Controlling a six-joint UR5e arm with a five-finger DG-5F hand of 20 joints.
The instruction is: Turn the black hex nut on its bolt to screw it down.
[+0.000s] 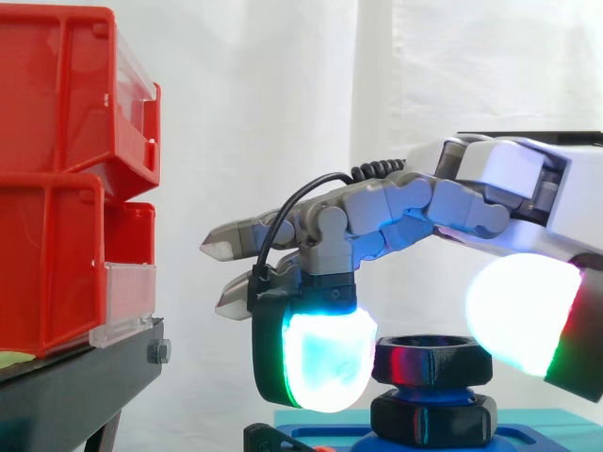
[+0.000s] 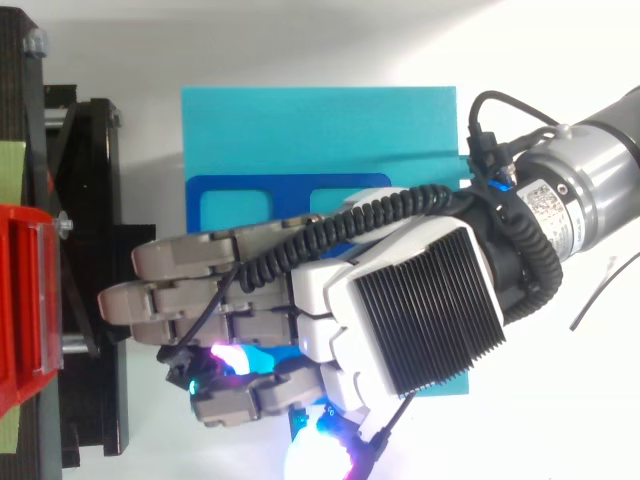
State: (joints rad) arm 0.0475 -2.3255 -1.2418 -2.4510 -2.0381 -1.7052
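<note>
Presently: black hex nut (image 1: 431, 358), level on its bolt, directly above a second black hex piece (image 1: 431, 419) and the blue base plate (image 2: 300, 120). Hand (image 2: 420, 300) over the nut but not gripping it: one cyan-green pad (image 1: 320, 363) curled down clear of the nut, on the side away from the arm, the white thumb pad (image 1: 518, 315) at its arm side, the other fingers straight beyond the nut toward the red bins (image 1: 57, 188) on the black stand (image 1: 85, 386), well apart from the nut. Step judged: no grip on the nut; the next move calls for pinching the nut and rotating the pinch about the bolt's axis without lifting, then letting go and regrasping.
</note>
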